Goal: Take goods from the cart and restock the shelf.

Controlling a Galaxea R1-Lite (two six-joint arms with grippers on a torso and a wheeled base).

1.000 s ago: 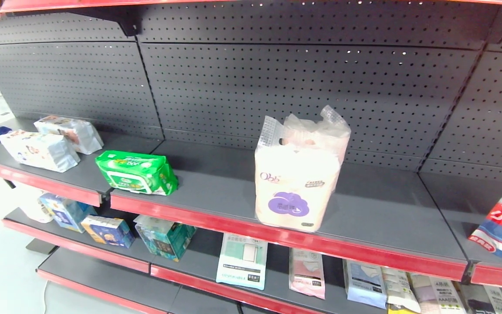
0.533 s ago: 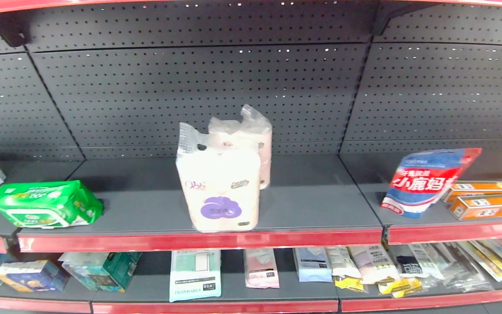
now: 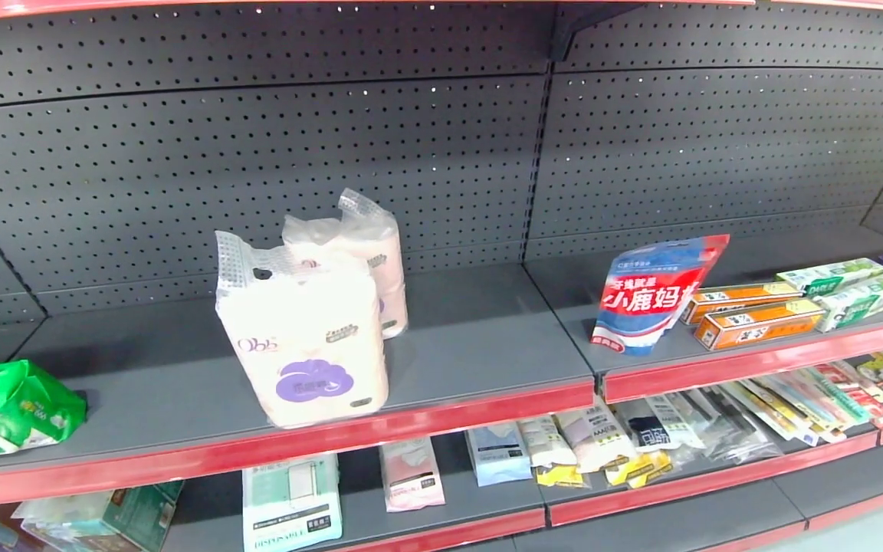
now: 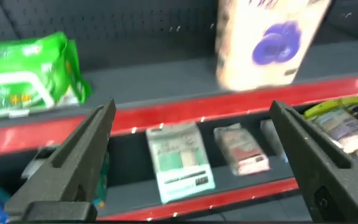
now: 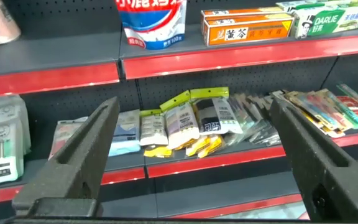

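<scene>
- Shelf (image 3: pixel 472 337): dark grey boards w/ red front edges, several levels, straight ahead in head view; pegboard back (image 3: pixel 334 153) behind.
- Front roll pack (image 3: pixel 303 353): toilet rolls in plastic, purple mark on its face, upright at the front edge of the middle board, left of centre.
- Rear roll pack (image 3: pixel 376 253): upright, just behind the front one and a bit to its right; looks to be touching, can't be sure.
- Left claw (image 4: pixel 191 109): fingers spread wide, nothing btwn them, facing the shelf's red edge below the front roll pack.
- Right claw (image 5: pixel 194 104): also wide, empty, facing the lower board w/ the small packets.
- Pouch (image 3: pixel 652 295): blue-red-white, leaning back, on the next board section to the right.
- Green pack (image 3: pixel 4 406): lying flat at far left, same level, well apart from the rolls.
- Orange boxes (image 3: pixel 756 322): two, lying side by side just right of the pouch.
- Green-white boxes (image 3: pixel 863 287): further right, same level.
- Small packets (image 3: pixel 641 437): lying overlapped on the board below.
</scene>
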